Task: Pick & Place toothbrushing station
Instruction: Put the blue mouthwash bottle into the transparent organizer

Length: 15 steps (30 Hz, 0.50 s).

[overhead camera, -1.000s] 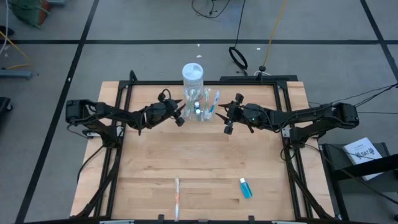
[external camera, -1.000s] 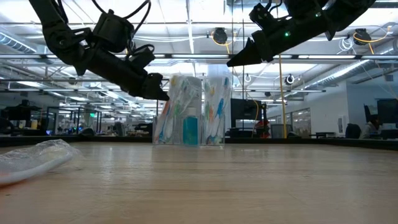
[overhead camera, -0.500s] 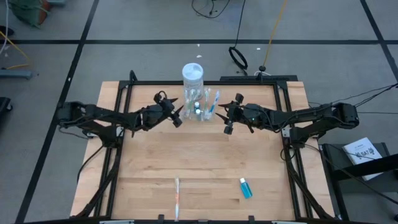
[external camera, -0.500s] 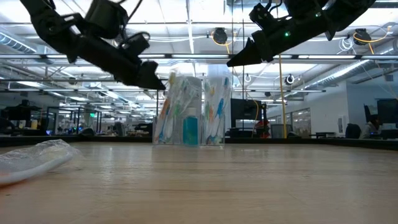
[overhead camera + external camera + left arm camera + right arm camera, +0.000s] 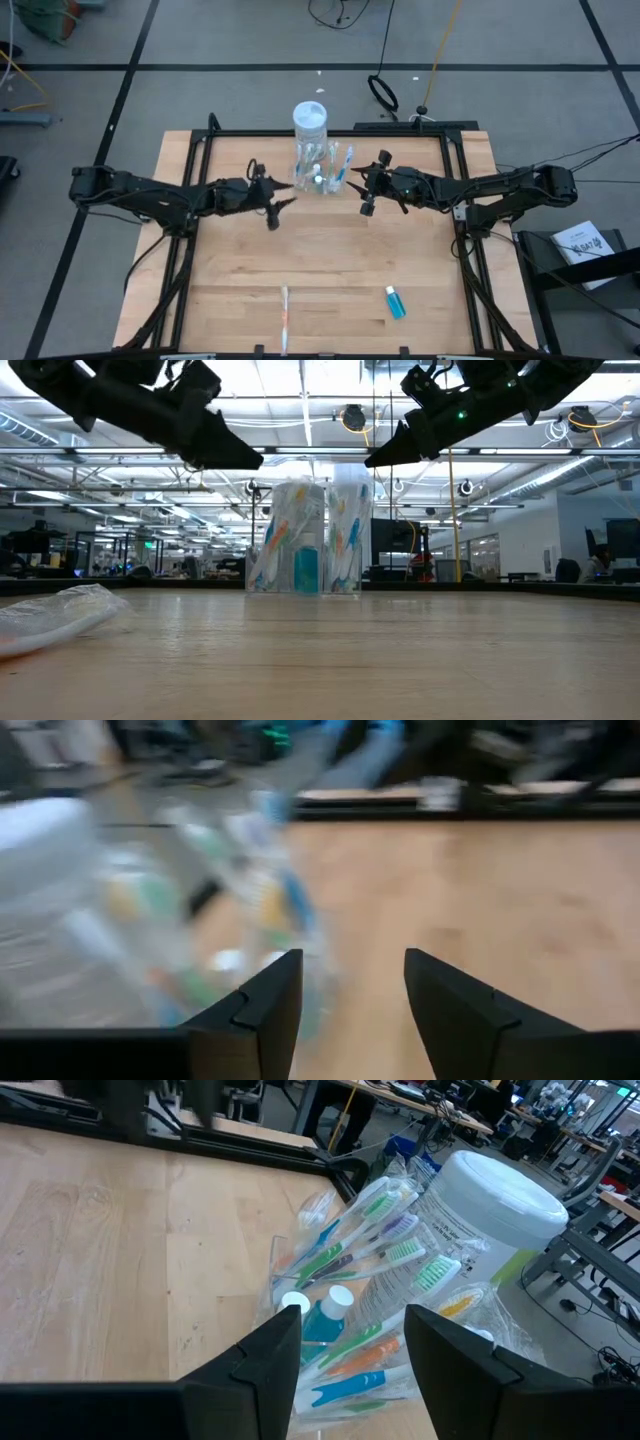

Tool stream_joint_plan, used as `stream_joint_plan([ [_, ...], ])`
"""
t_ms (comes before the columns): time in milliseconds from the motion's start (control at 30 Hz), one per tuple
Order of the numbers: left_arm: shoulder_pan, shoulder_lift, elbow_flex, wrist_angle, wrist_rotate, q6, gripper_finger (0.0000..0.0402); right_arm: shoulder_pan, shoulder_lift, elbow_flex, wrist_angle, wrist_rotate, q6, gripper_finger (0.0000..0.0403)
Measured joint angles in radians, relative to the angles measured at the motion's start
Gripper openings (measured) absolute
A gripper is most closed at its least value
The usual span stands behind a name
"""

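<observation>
Counter: pale wood, dark frame rails along both sides.

Left arm: stretched low from the counter's left edge toward the back centre, nearly flat. Left hand was released, fingers spread with bare wood between them, nothing held. In the low view it hung well above the counter top.

Right arm: reached in from the right edge, mirror pose. Right hand was released too, fingers apart and empty, raised off the counter, tips aimed at the station.

White jar: lidded, at the back edge, just behind the station and taller than it.

Toothbrushing station: clear holder, upright at back centre, packed with wrapped brushes and a blue bottle. It sat between the two hands, touching neither; left hand just to its left and a little nearer the front, right hand just to its right. Right wrist view showed it ahead of the fingers, jar beside it.

Wrapped toothbrush: flat near the front edge, well apart from both hands.

Small blue bottle: lying right of that brush, front of counter.
</observation>
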<state>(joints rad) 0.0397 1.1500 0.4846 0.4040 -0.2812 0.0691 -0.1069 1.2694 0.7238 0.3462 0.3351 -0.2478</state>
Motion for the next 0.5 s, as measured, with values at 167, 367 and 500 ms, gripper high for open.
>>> stream_joint_plan([
  [167,-0.007,0.008,0.0,-0.018,0.196,-0.031,0.0166,0.0,0.0,0.0,0.0,0.0,0.0,0.0171],
  [367,-0.009,0.009,0.0,-0.021,0.375,-0.026,0.0157,0.0,0.0,0.0,0.0,0.0,0.0,0.0171],
  [500,-0.009,0.009,0.0,-0.019,0.419,-0.023,0.0157,0.0,0.0,0.0,0.0,0.0,0.0,0.0171],
])
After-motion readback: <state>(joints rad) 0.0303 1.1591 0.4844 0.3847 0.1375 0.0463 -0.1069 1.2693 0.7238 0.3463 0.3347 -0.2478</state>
